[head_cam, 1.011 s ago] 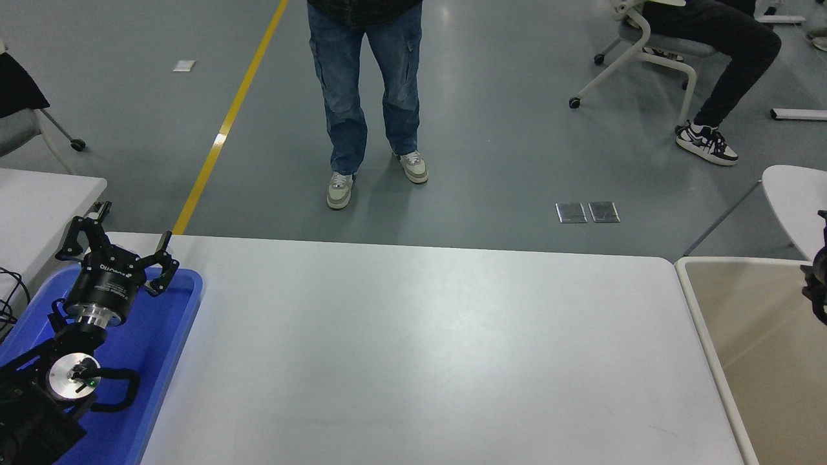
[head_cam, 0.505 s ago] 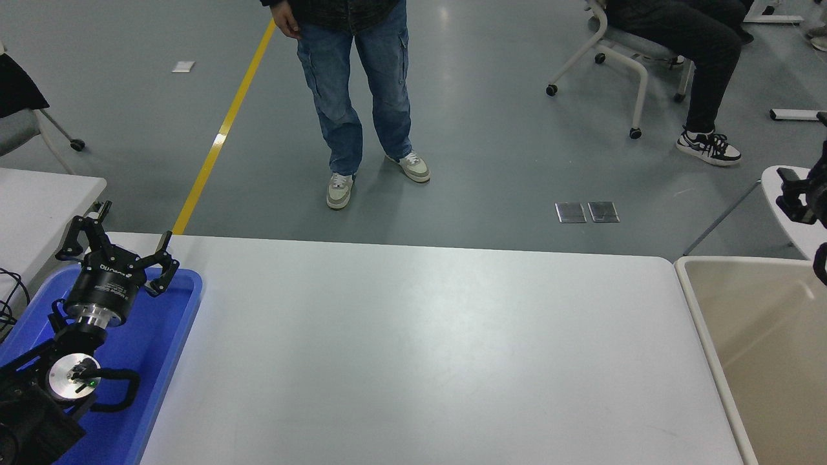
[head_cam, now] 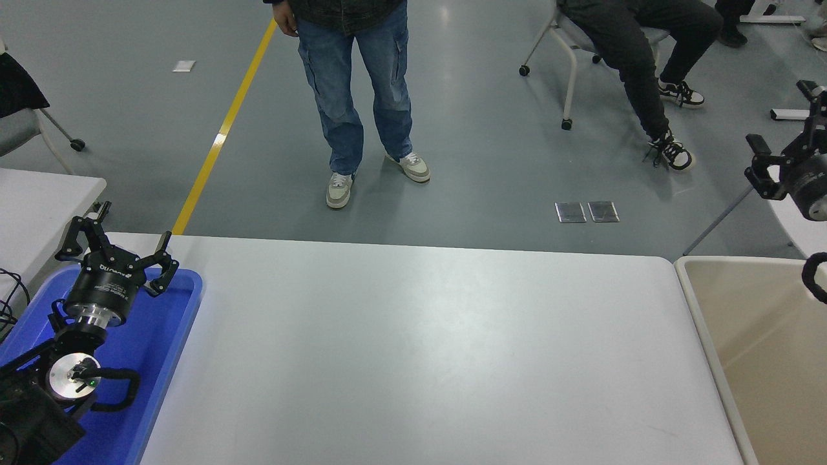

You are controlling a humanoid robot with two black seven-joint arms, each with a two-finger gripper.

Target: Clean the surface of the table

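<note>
Right gripper (head_cam: 785, 129) cut by the frame edge, jaws' state unclear

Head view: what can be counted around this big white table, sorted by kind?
Robot hands: 2, left hand over the blue tray, right hand at the right edge
Trays or bins: 2, blue tray, beige bin
People: at least 3
Total: at least 7

Showing a plain matte white-grey table surface (head_cam: 420, 349) across the middle. Sitting at near left, a bright blue tray (head_cam: 155, 361) under the black left gripper (head_cam: 116, 255) with its silver collar. Lying at right, a beige bin (head_cam: 762, 361) with a cream rim. Running across the grey floor (head_cam: 491, 161) at far left, a yellow line (head_cam: 223, 129). Standing beyond, blue jeans (head_cam: 355, 84) over beige-and-white shoes (head_cam: 340, 188).
</note>
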